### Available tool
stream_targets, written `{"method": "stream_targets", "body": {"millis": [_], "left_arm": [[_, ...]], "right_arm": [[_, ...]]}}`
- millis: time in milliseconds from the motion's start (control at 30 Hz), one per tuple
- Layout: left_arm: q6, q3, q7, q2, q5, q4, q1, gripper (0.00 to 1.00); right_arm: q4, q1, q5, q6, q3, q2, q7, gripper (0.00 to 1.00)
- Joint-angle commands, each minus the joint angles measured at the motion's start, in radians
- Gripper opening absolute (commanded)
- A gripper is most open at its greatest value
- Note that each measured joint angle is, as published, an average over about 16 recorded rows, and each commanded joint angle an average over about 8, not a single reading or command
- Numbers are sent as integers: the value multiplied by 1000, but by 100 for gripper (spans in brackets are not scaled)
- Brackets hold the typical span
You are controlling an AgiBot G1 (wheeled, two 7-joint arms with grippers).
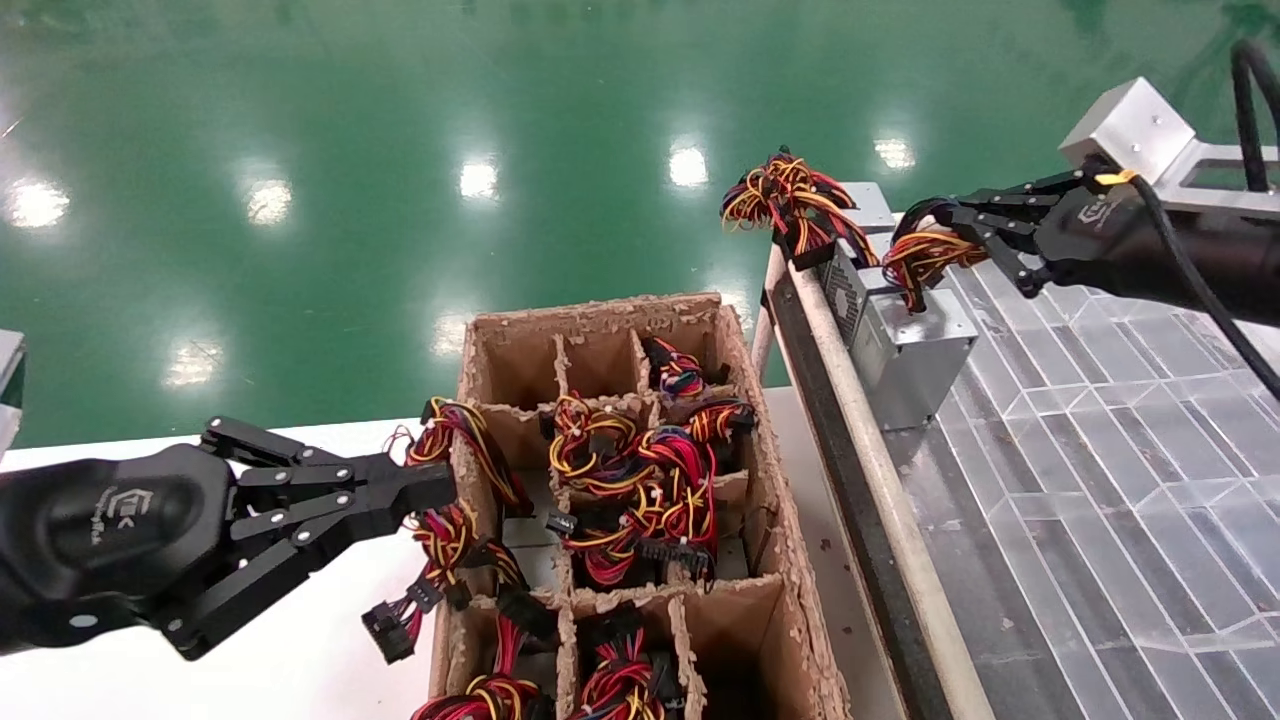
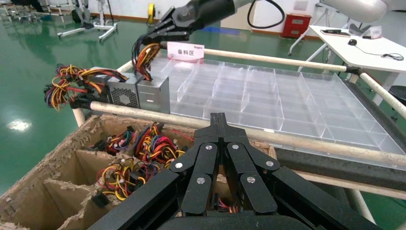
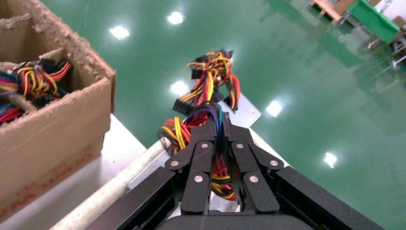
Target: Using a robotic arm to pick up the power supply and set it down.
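Right gripper [image 1: 965, 235] is clamped on the bundle of wires [image 1: 925, 255] that comes out of the power supply [image 1: 915, 345], and its fingers [image 3: 207, 143] are pressed together around the red, yellow and orange strands. That power supply stands at the far left corner of the clear tray [image 1: 1100, 450], just beside the pale rail [image 1: 860, 420], and it touches a second unit [image 1: 850, 290] behind it, whose own wires hang out over the green floor [image 1: 400, 120]. I judge the metal box to be stiff and rather heavy, while the wires are soft and springy. So a hold on the bundle alone lets the box swing or tilt, and the strands may slide a little between the fingers. A hold close to where the wires leave the box seems safer to me, because there the bundle is thick and bends less. Left gripper [image 1: 425, 490] has its fingers together and holds nothing; it hovers beside the cardboard box [image 1: 790, 560], near the loose wires that hang over its wall. More units lie in the compartments of this box.
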Motion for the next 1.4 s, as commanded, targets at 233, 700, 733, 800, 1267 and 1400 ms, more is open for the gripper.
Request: {"method": "stream_targets", "body": {"millis": [233,700,733,800,1267,1400], "left_arm": [[0,0,0,0,0,0,0,0],[0,0,0,0,0,0,0,0],[0,0,0,0,0,0,0,0],[0,0,0,0,0,0,0,0],[0,0,0,0,0,0,0,0],[0,0,0,0,0,0,0,0]], "right_arm": [[52,4,-34,21,-9,12,49,98],[96,4,-85,6,-33,41,90,100],[98,5,-88,5,-34,43,91,100],[101,5,-90,8,-33,47,94,100],[164,-19,-36,15,-5,86,98,100],[169,-41,38,25,27,87,67,100]]}}
